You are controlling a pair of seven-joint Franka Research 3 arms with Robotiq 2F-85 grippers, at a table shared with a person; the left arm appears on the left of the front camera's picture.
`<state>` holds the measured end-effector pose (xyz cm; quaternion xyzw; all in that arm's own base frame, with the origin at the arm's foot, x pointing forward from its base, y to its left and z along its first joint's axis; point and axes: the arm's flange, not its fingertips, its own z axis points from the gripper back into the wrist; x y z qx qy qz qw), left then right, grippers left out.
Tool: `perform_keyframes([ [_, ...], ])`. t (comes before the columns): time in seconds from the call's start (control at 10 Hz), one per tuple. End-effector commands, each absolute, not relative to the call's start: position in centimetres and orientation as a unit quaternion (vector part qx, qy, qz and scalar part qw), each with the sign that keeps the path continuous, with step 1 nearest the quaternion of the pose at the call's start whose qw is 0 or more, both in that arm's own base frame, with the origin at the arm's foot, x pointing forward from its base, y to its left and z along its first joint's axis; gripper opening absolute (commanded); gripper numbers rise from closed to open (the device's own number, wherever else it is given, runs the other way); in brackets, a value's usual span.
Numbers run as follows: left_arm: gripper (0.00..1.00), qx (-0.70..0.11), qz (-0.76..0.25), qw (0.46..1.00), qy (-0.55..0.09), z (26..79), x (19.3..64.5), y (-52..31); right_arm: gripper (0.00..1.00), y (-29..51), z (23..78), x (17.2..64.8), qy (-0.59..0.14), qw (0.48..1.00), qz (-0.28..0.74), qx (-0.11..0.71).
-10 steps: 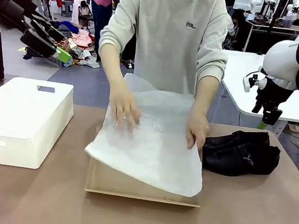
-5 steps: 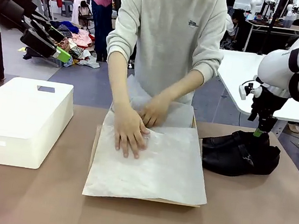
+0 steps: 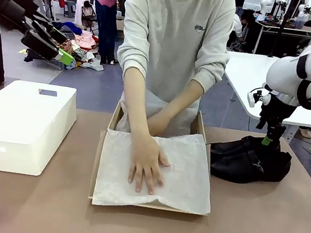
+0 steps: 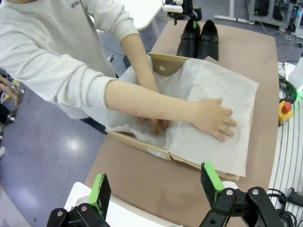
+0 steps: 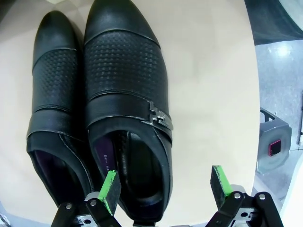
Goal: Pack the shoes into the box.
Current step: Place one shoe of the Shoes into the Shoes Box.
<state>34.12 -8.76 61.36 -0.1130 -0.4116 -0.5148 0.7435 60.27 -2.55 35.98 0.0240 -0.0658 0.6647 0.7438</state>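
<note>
Black shoes (image 3: 249, 161) lie side-to-side, toes toward box (image 4: 173, 61) | right hand (image 5: 164, 178) apart over heels | left hand (image 4: 155, 182) apart

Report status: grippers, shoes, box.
Left gripper open, raised at the left. Right gripper open, poised over the black leather dress shoes. Brown cardboard box lined with white tissue paper; person's hands pressing it flat, in the way.

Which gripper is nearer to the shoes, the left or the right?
Right. The right gripper hangs just above the shoes, jaws open; the left gripper is raised far off, near the white bin at the table's opposite side.
</note>
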Motion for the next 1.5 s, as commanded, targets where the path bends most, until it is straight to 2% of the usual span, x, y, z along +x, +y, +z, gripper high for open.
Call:
perform_keyframes([
  [0.0,1.0,-0.119,-0.522,0.736,-0.413,61.2,34.2,-8.6,1.0,-2.9,36.1,61.6,-0.074,0.733,0.675,0.033],
  [1.0,1.0,-0.119,-0.522,0.736,-0.413,61.2,34.2,-8.6,1.0,-3.8,33.1,63.0,-0.042,0.758,0.649,0.043],
  [1.1,1.0,-0.119,-0.522,0.736,-0.413,61.2,34.2,-8.6,0.87,-3.8,33.0,63.0,-0.039,0.763,0.644,0.048],
  [1.4,1.0,-0.119,-0.522,0.736,-0.413,61.2,34.2,-8.6,0.33,-3.9,33.0,63.0,-0.034,0.77,0.635,0.053],
])
